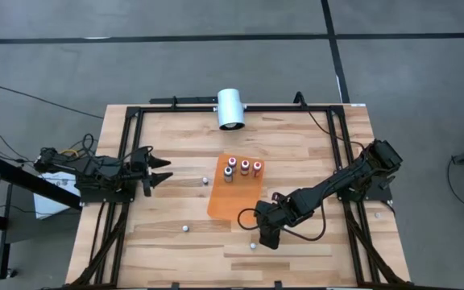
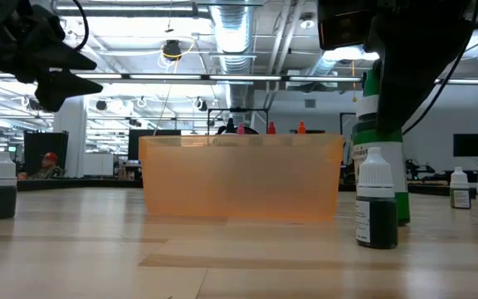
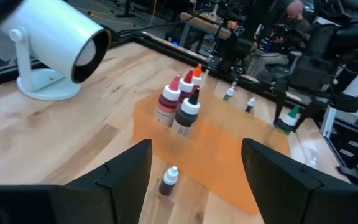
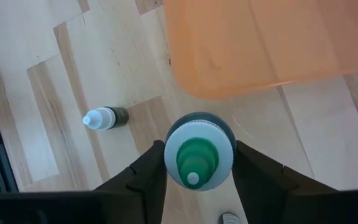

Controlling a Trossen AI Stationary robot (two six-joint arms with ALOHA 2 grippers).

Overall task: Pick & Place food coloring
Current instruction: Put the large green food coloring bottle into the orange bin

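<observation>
Right gripper (image 4: 197,163) clamps green-capped bottle (image 4: 199,159); orange tray (image 4: 272,43) just ahead, white-capped bottle (image 4: 104,117) beside. Left gripper (image 3: 194,171) open.

I see four small dropper bottles (image 1: 242,168) in the translucent orange plastic tray (image 1: 230,204), the white cylindrical lamp (image 1: 231,109) behind it.

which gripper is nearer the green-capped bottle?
Right. The right gripper has its jaws on either side of the green-capped bottle, by the orange tray corner. The left gripper sits open at the table's left side, well across from it.
</observation>
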